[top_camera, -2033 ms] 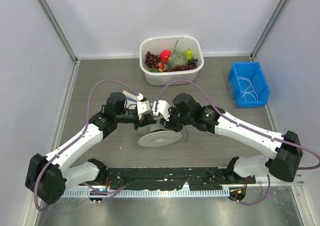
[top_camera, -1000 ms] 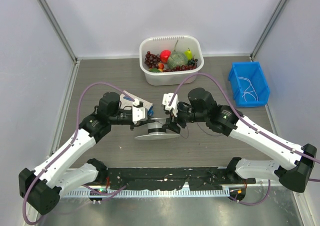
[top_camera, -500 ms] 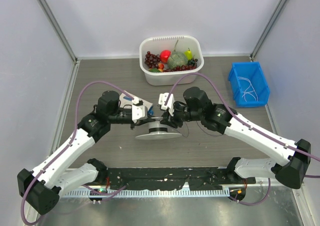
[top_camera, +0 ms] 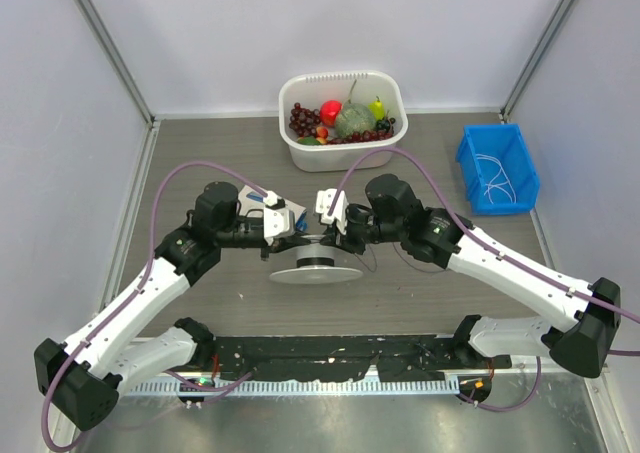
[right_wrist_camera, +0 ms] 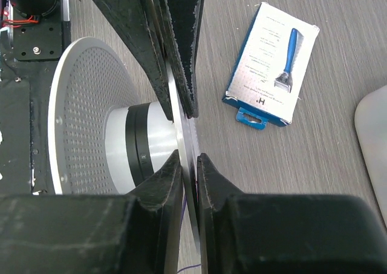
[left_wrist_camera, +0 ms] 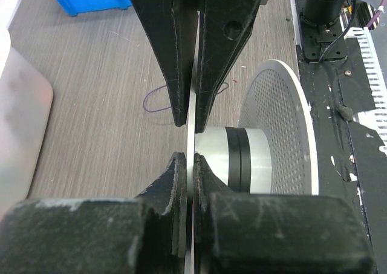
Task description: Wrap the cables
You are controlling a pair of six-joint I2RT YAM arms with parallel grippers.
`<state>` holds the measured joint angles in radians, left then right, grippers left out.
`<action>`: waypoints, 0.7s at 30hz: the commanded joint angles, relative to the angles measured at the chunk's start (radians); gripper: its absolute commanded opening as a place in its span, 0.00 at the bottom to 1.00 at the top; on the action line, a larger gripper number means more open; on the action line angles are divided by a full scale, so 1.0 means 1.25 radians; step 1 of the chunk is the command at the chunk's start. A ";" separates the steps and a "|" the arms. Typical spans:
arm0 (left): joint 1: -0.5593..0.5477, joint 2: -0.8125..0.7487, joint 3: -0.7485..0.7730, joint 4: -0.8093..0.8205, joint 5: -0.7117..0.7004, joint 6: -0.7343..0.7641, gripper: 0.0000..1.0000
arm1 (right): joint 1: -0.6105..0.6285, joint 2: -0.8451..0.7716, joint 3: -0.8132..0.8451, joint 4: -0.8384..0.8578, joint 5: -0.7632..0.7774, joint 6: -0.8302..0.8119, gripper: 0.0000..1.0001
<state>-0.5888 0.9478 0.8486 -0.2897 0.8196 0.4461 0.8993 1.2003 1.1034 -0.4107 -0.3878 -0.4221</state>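
Grey wood-grain surface (top_camera: 200,143) lies below a white perforated spool (top_camera: 316,272) held up over its centre. The left end effector (left_wrist_camera: 188,171) and the right end effector (right_wrist_camera: 188,165) are each clamped on the spool's thin flange from opposite sides. The cables (top_camera: 493,181), pale strands, lie in the blue bin (top_camera: 468,168), well apart to the right

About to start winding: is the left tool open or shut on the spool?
Shut: the left tool pinches the thin flange of the spool, its fingers tight against both faces.

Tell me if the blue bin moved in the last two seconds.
No. The blue bin sits in the same spot beside the table's right edge.
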 commanded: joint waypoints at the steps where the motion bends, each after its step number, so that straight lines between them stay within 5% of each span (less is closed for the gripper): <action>1: -0.004 -0.024 0.043 0.080 0.001 -0.006 0.12 | 0.001 -0.004 0.023 0.059 0.030 0.006 0.01; 4: -0.003 -0.024 0.037 0.048 -0.005 0.028 0.33 | 0.002 -0.018 0.017 0.078 0.035 0.004 0.01; 6: -0.004 -0.018 0.035 0.029 -0.005 0.046 0.38 | 0.001 -0.023 0.013 0.078 0.027 -0.005 0.01; 14: -0.004 0.010 0.041 -0.009 -0.005 0.090 0.48 | 0.001 -0.028 0.018 0.066 -0.003 -0.021 0.01; 21: -0.004 0.044 0.048 -0.015 -0.013 0.091 0.47 | 0.001 -0.032 0.016 0.061 -0.026 -0.028 0.01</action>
<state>-0.5892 0.9833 0.8639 -0.3077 0.8070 0.5365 0.8993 1.1999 1.1011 -0.4118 -0.3824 -0.4427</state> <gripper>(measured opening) 0.478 0.051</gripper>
